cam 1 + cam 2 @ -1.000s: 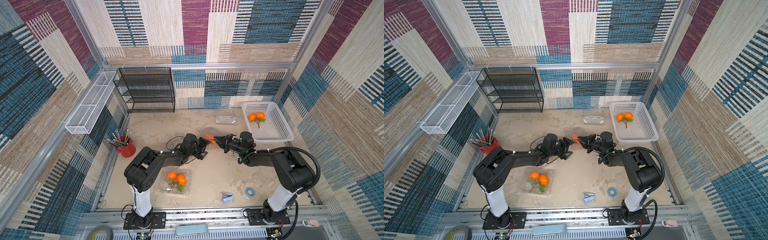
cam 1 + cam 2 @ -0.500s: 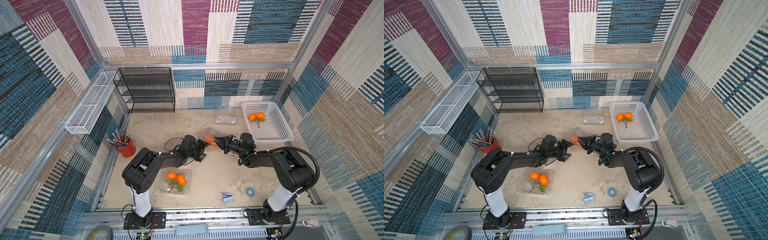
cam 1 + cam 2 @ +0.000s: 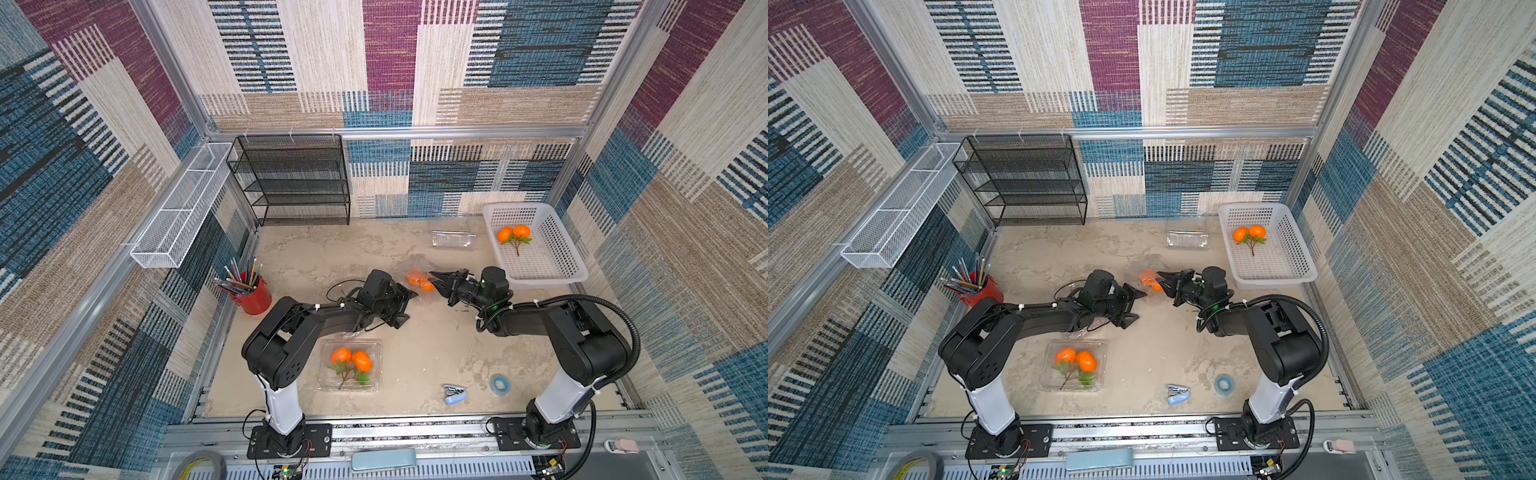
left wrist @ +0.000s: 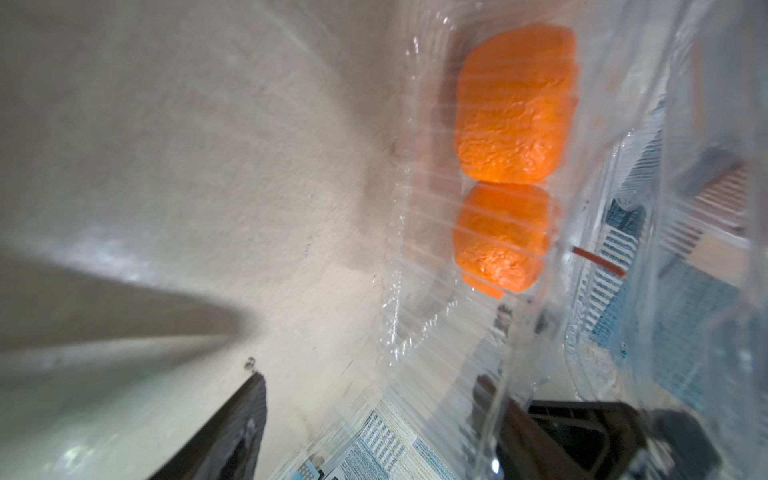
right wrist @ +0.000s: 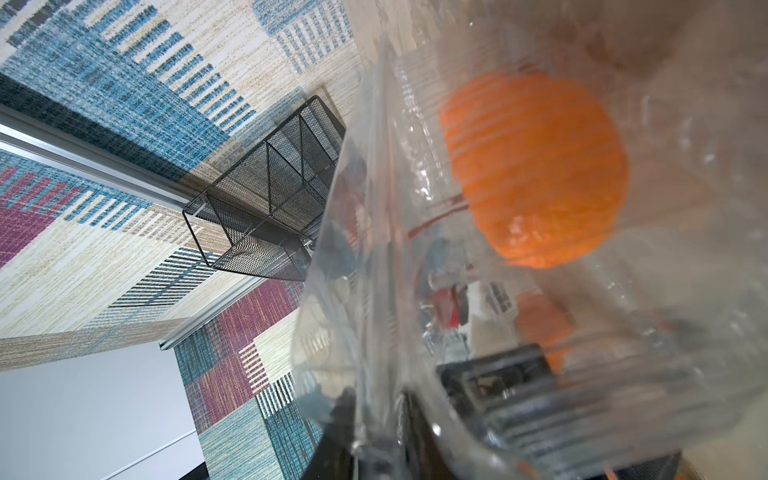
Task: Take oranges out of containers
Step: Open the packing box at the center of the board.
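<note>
Sandy, mottled tabletop inside walls of patchwork fabric. At its centre the right pincer (image 3: 438, 284) has its jaws nearly together and looks to be nipping a thin flap of the middle box (image 4: 436, 345). From 8 o'clock the left pincer (image 3: 409, 308) stands wide, with a corner of that box between its jaws, gripping nothing. Two oranges (image 3: 417, 278) lie inside.

My reading is that the box is being opened. Next the left jaws should close on the opposite flap, then both pull apart gently, since the plastic looks flimsy and slippery.

Counted:
- **Oranges:** six on show. Two are here, two in the near box (image 3: 374, 384) at 7 o'clock, and two in the white basket (image 3: 557, 245) at 2 o'clock.
- **Clear boxes:** three for certain, with the empty box (image 3: 453, 240) at 1 o'clock. A plastic glint (image 3: 351, 332) under the left forearm may be a fourth.
- **Other things:** one pencil cup (image 3: 253, 295), one stapler (image 3: 454, 395) and one tape roll (image 3: 498, 383).
</note>
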You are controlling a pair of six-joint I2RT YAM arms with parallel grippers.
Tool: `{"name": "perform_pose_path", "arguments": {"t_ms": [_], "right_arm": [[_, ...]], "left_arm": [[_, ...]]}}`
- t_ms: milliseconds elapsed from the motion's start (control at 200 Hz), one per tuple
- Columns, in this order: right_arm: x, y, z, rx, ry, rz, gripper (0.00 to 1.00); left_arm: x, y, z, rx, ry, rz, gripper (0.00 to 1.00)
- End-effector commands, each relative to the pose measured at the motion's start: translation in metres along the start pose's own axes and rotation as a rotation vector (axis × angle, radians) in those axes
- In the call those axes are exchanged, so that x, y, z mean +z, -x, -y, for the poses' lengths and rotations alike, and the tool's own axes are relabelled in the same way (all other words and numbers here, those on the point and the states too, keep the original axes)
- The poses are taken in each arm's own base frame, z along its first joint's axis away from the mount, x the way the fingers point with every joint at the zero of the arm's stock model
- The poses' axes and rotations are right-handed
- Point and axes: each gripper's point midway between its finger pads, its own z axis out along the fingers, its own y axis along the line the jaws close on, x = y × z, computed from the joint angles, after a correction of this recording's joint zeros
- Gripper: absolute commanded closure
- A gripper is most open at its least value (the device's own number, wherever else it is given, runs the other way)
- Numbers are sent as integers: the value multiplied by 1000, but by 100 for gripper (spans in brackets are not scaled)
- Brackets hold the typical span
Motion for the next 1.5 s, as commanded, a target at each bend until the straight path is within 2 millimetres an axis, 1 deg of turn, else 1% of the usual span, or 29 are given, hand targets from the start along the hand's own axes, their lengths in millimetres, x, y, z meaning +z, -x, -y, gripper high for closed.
{"name": "perform_pose_path", "arguments": {"t_ms": [0,170,260,541,691,841,906,1032,1092,1137,1287,1377,1497], "right_arm": [[1,-1,-17,12,71,5,78],[5,1,-26,49,112,12,78],[8,4,-28,62,118,18,78],[11,10,-28,111,125,44,78],[9,13,-31,134,148,62,77],[9,13,-28,131,135,60,77],[10,11,-24,114,115,46,77],[11,11,-17,49,70,17,75],[11,14,-11,11,20,2,75],[11,19,-11,-39,-10,-7,75],[3,40,-9,-155,-86,17,75],[3,45,-10,-215,-125,-1,75],[4,47,-6,-285,-188,-20,75]], "left_arm": [[1,-2,-10,10,48,-11,21],[3,-4,-12,18,72,-20,21],[2,-5,-14,17,85,-25,21],[-3,-7,-20,27,123,-29,21],[-4,-8,-21,33,136,-33,21],[-5,-8,-22,34,141,-34,21],[-5,-9,-17,47,134,-39,21],[-9,-10,-2,96,130,-40,20],[-11,-9,5,112,129,-37,19],[-13,-8,9,117,127,-34,18],[-18,-9,11,121,122,-30,16],[-21,-10,11,126,122,-24,15],[-28,-10,14,131,114,-15,13]]}}
